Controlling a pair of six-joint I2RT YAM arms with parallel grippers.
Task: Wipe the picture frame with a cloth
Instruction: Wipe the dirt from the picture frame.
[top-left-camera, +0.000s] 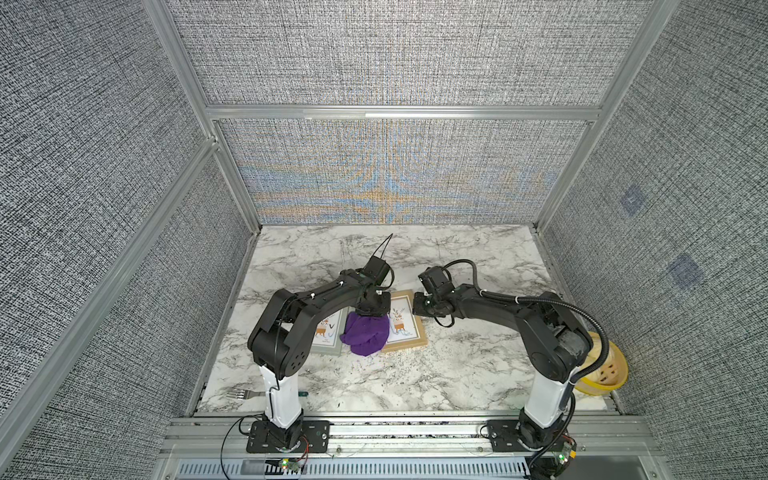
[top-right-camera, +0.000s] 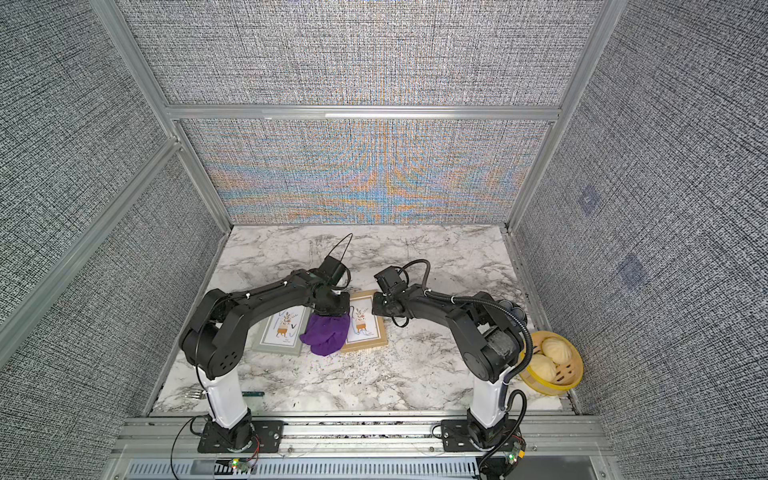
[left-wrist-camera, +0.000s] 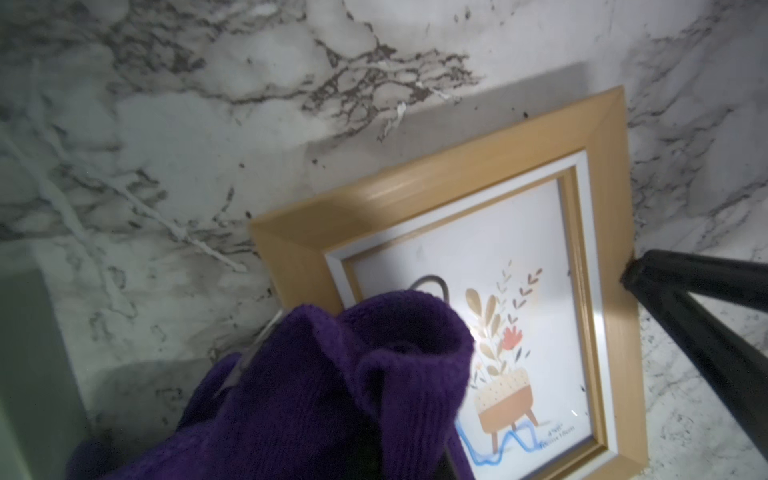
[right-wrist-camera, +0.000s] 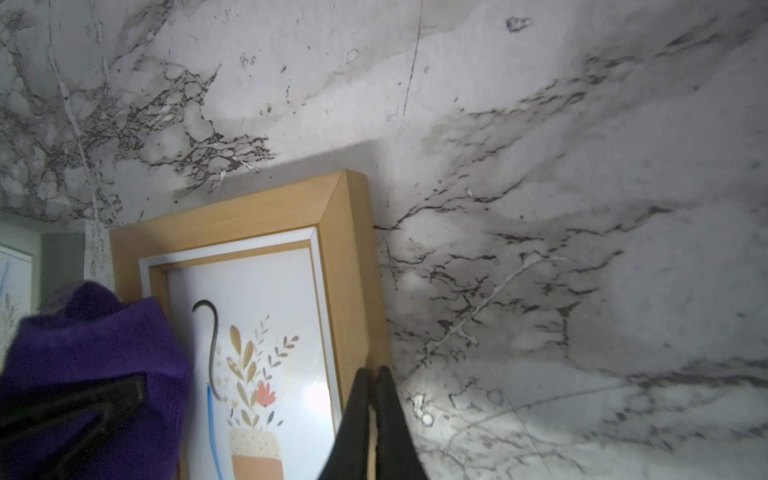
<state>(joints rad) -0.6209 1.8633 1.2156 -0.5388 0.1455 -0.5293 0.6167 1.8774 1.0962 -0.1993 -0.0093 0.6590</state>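
The cloth (top-left-camera: 365, 334), deep purple and nubbly, hangs bunched from the left pincer (top-left-camera: 370, 315), which is clamped on it. It overlaps the left edge of the wooden picture frame (top-left-camera: 402, 328) lying flat on the counter (top-left-camera: 457, 365) (a grey-green frame (top-right-camera: 276, 332) lies alongside). The wrist views show the right pincer (right-wrist-camera: 374, 374), tips pressed together, against that frame's side rail.

Both top views are bright and evenly lit; coloured moiré ripples over the woven back wall (top-left-camera: 399, 183), and wide-angle stretch shows at the edges. The wrist views are dimmer and softer: the picture frame (left-wrist-camera: 415, 195) throws a soft shadow on the table (left-wrist-camera: 208, 124) at its 12 o'clock side, its glass shows glare, and the cloth (left-wrist-camera: 332, 395) near the lens blurs
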